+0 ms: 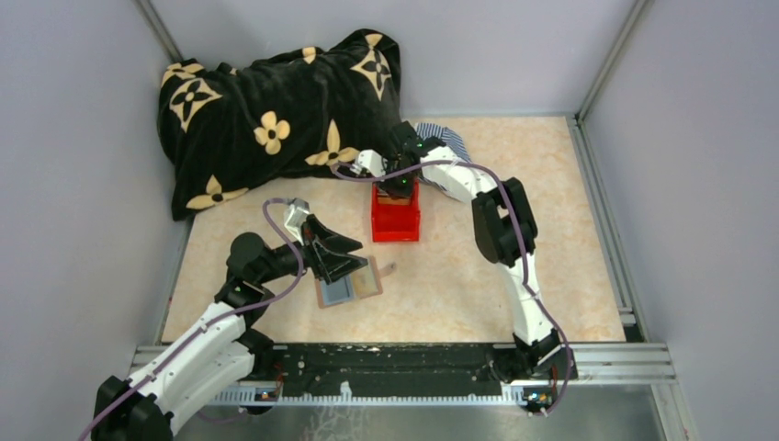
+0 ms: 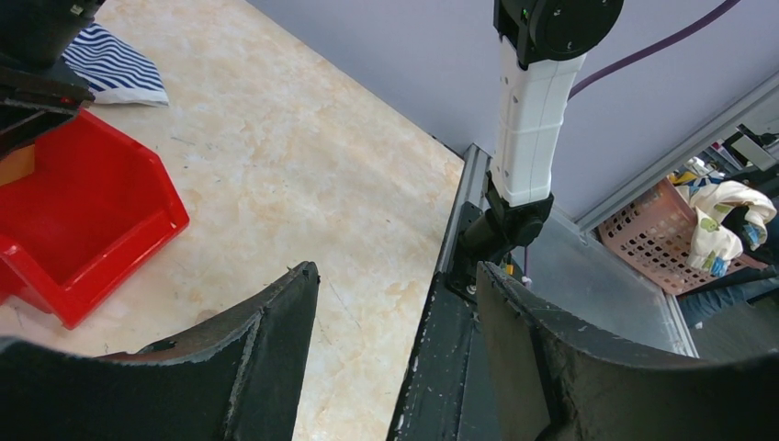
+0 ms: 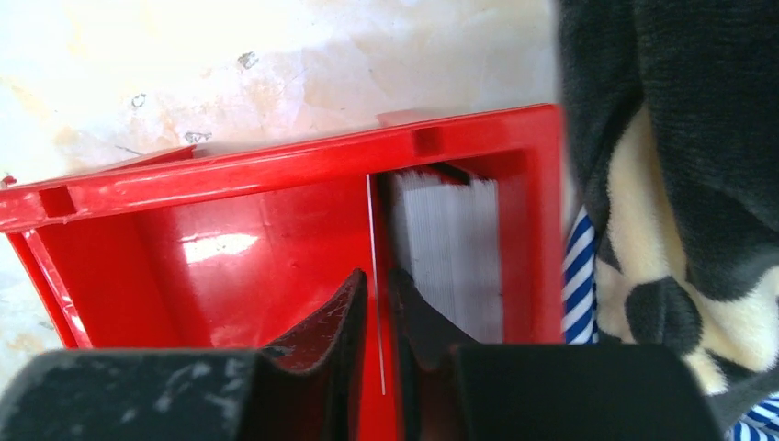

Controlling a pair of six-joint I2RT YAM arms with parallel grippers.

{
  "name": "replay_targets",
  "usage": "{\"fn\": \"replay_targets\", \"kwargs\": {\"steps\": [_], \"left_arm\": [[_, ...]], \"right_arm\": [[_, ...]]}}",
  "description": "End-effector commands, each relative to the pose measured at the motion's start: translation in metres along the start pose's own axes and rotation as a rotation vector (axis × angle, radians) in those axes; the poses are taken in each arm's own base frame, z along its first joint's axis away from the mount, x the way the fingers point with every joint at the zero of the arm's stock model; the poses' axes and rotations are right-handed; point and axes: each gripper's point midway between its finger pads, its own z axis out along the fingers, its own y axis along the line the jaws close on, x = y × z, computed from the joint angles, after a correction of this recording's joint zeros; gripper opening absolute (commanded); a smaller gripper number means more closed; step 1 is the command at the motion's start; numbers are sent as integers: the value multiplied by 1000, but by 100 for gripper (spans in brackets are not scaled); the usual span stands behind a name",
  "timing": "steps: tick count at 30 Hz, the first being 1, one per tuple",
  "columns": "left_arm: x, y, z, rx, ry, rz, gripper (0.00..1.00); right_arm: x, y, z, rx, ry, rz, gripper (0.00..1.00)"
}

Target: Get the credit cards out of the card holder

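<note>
Right pincer [image 3: 378, 280]: fingers nearly together over red plastic bin [image 3: 276, 163], thin pale credit card [image 3: 371, 220] edge-on between them (gripped or let go, cannot tell) | grey card stack [image 3: 450, 248]: lies in the bin's corner | Left pincer [image 1: 354, 259]: spread wide, well above open brown leather card holder [image 1: 349, 289], whose long axis runs left-right; the left arm is nearer to it.

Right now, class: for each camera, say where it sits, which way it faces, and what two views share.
Top external: above, behind the bases, looking down on the table; the left arm and right arm show.
Left wrist: on the left arm, facing across to the right arm's base; its open fingers show.
Right wrist: looking down into the red bin; its fingers flank an edge-on card.
Shared: the red bin appears in all three.
</note>
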Motion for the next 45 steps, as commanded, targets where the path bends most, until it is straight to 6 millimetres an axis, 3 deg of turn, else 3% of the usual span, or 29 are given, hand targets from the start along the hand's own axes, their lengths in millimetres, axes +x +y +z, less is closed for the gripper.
{"fn": "replay_targets", "kwargs": {"steps": [1,2,6,9,12,31,45], "left_arm": [[-8,-6,0,30,-18,41,70],[-8,-6,0,30,-17,39,70],[-8,-7,0,35,-18,41,69],[-8,-8,0,39,-17,40,70],[-8,-9,0,41,-18,41,69],[-9,-13,-2,56,-20,48,68],[-8,-14,-2,63,-22,48,68]], "right_arm": [[-8,-18,-12,87,-32,-11,36],[-9,-19,-12,94,-32,-11,46],[-12,-25,-16,128,-42,-7,49],[-16,-29,-19,151,-60,-8,47],[-18,-31,-20,164,-69,-6,38],[-29,-74,-36,365,-107,58,37],[-45,-124,-71,665,-187,154,35]]}}
